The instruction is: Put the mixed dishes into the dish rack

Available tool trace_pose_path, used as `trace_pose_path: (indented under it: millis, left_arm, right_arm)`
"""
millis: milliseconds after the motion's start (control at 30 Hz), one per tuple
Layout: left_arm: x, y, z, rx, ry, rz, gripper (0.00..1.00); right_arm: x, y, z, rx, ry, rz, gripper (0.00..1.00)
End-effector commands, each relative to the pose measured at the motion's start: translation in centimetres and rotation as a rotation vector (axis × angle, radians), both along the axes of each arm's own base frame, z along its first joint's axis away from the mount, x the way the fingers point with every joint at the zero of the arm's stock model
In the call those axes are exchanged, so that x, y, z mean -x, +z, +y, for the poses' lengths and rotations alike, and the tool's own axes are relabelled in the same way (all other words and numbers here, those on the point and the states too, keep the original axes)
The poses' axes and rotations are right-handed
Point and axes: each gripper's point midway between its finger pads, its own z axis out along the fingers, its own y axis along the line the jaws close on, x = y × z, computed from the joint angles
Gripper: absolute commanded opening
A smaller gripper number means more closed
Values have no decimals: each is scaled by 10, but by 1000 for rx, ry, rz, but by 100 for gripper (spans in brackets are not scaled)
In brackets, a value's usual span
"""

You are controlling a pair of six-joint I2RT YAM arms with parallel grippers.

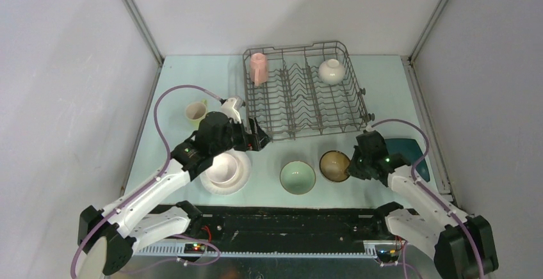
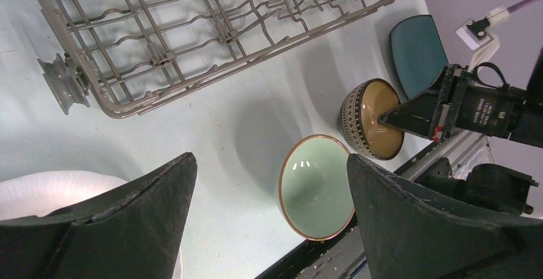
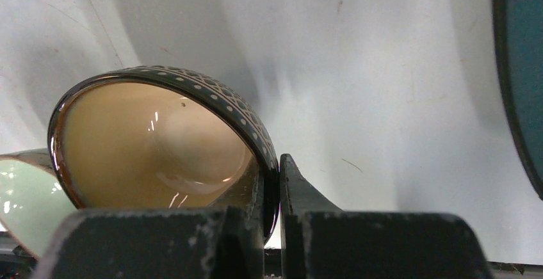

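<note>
Nearest the arm bases, a row of dishes sits on the pale surface (image 1: 269,164). At the left, the pale pink bowl (image 1: 224,167) rests in the round white plate (image 1: 221,186). The pale green bowl (image 1: 298,177) stands upright in the middle, just beside the brown bowl (image 1: 334,165). The right pincer (image 3: 272,170) is clamped on the brown bowl's rim, one finger inside and one against the patterned outer wall; the bowl looks tipped, though whether it is clear of the surface cannot be told. Just right of that arm lies the dark teal plate (image 1: 403,148). The left pincer (image 2: 269,164) hangs with its fingers spread wide apart and nothing between them, above the surface between the white plate and the near left corner of the dish rack (image 1: 317,133). Farther left stands the yellow-green mug (image 1: 195,111), apart from the rack. In the rack's far left corner sits the pink mug (image 1: 258,68), and the white bowl (image 1: 332,70) sits towards its far right
</note>
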Motion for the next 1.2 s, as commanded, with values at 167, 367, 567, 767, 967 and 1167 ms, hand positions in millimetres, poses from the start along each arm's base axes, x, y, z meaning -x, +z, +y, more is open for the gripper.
trace_pose_path:
  millis: [167,367,567,767,967,1167]
  left_arm:
    - [0,27,-8,41,-42,-54,94]
    - [8,34,-20,101,-116,-66,98]
    - [15,56,-38,206,-205,-107,100]
    - [13,76,-57,285,-270,-113,100]
    - [12,82,-82,381,-338,-47,100]
    - [16,98,-101,456,-384,-27,100]
  right_arm:
    - [-23,63,4,-169,22,-216,0]
    - [-29,100,9,-236,76,-312,0]
    - [-33,144,36,-379,194,-434,0]
    - [-38,183,60,-524,270,-498,0]
    - [-50,197,78,-554,316,-493,0]
    - [-57,202,98,-545,359,-487,0]
